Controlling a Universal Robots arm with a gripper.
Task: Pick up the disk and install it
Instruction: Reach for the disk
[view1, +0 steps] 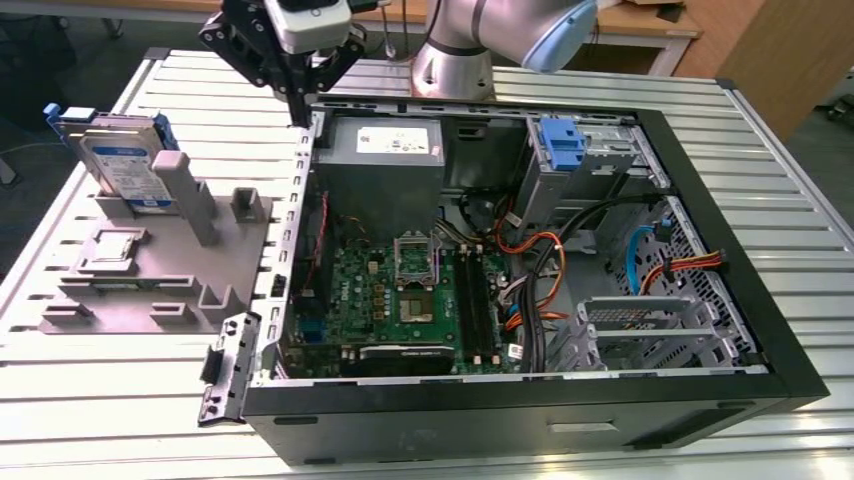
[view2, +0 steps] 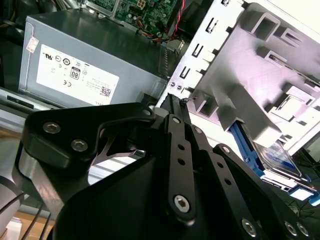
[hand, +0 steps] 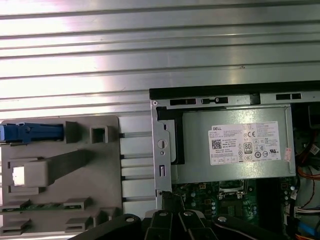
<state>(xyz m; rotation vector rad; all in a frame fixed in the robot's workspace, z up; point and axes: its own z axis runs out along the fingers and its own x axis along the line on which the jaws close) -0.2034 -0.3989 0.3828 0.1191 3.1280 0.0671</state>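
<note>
Silver under a white-and-blue label, the disk (view1: 118, 160) stands on edge in its blue carrier bracket at the far end of a grey plastic fixture (view1: 160, 275). The fixture sits on the ribbed metal counter (view1: 107, 400) at the exterior view's left. In the first wrist view the disk (hand: 31, 132) appears edge-on as a blue strip at one end of the fixture (hand: 100, 190). In the second wrist view it (view2: 277, 152) leans against the fixture's upright.

An open computer case (view1: 534, 395) lies on its side just beside the fixture. Inside it are a green motherboard (view1: 400, 290), a grey power supply (view1: 380, 145) in the far corner and a second blue carrier (view1: 561, 145) in the drive bay.

The black gripper (view1: 296, 112) hangs above the case's far corner, over the metal edge that faces the fixture and next to the power supply (view2: 75, 65). Its fingers are drawn together to a narrow point (view2: 173, 100) and hold nothing. It is apart from the disk, touching neither the disk nor the fixture.
</note>
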